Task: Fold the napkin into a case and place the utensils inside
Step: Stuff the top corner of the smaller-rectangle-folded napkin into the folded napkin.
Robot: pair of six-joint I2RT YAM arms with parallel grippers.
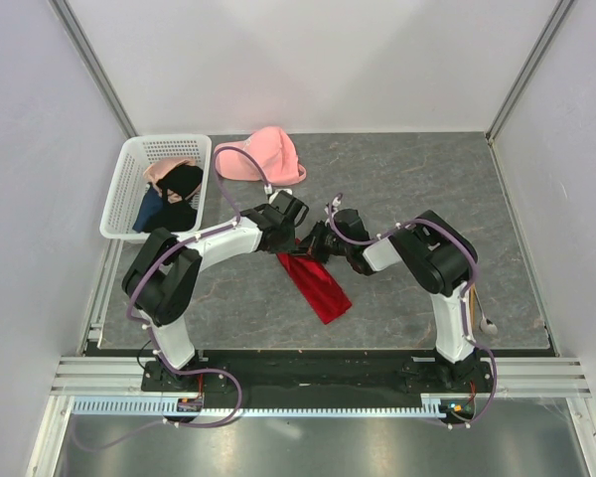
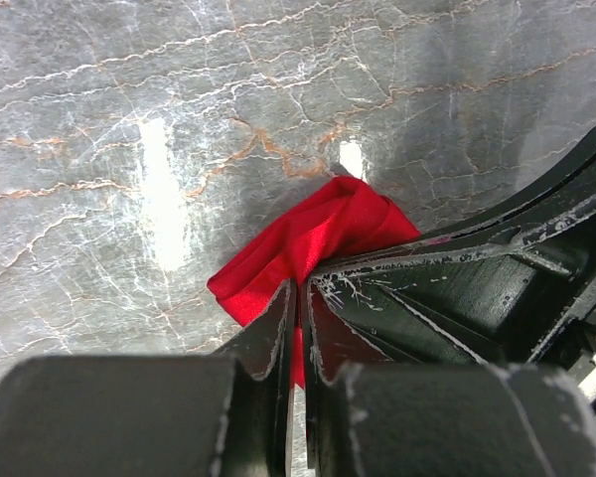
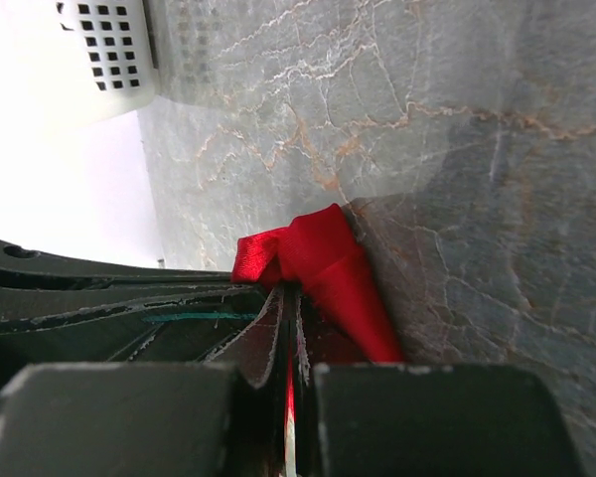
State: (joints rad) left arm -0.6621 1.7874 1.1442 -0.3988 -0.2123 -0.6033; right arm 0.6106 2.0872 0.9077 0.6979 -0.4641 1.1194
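Marble table (image 1: pixel 417 189): left gripper (image 2: pixel 298 298) and right gripper (image 3: pixel 286 296) both pinch the napkin (image 1: pixel 318 286) at its 11 o'clock end. I see two risks: the crowded jaws collide, or the bunched cloth slips.

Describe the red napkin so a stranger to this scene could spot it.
On the grey marble table, look to the middle, where the left hand and right hand meet. The napkin trails from them toward the near edge as a narrow strip, the only bright red thing, unlike the pale pink cap and the dark clothes in the white basket.
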